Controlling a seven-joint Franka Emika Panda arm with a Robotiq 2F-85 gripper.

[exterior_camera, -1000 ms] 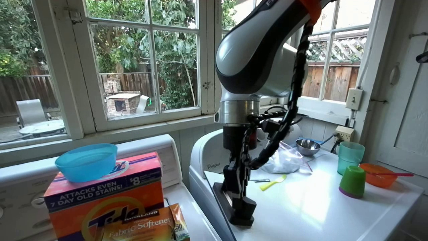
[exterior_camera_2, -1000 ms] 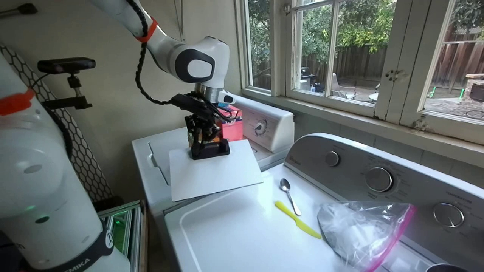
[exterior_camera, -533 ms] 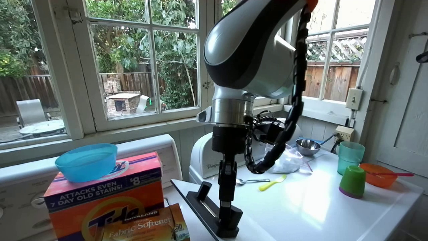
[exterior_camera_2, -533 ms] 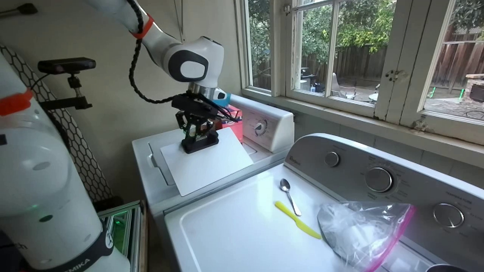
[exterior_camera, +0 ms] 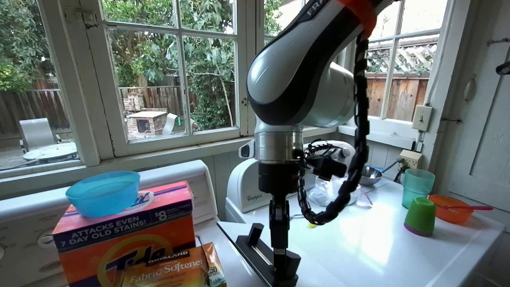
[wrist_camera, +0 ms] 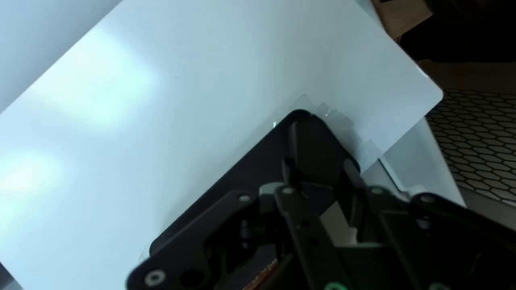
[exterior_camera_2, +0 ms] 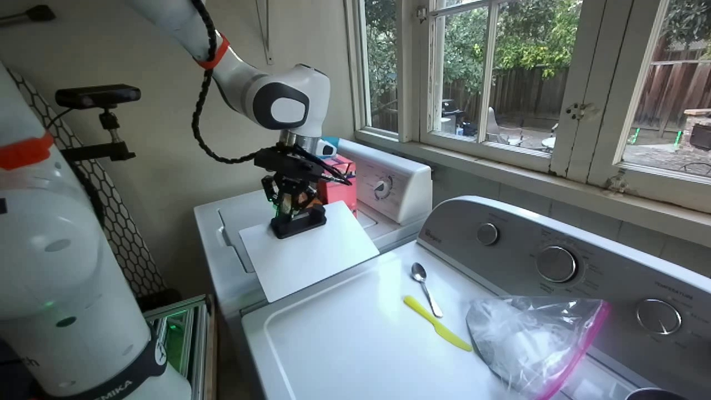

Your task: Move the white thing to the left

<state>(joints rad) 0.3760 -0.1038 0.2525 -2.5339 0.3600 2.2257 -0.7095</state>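
Gleaming white board (exterior_camera_2: 314, 256) — thin, round-cornered, black handle (exterior_camera_2: 300, 224) atop

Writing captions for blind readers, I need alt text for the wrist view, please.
A robot claw grips one raised end of a black mount on a glossy white board that fills much of the picture. What looks like clear tape shows around that end, and hexagonal mesh appears at the right edge.

Slants the Franka Panda forearm (exterior_camera_2: 238, 76) downward in both exterior views, sets the silver wrist section (exterior_camera: 278, 146) nearly vertical beneath, points the Robotiq gripper (wrist_camera: 319, 172) down, and clamps with narrowly spaced black fingers (exterior_camera: 280, 261).
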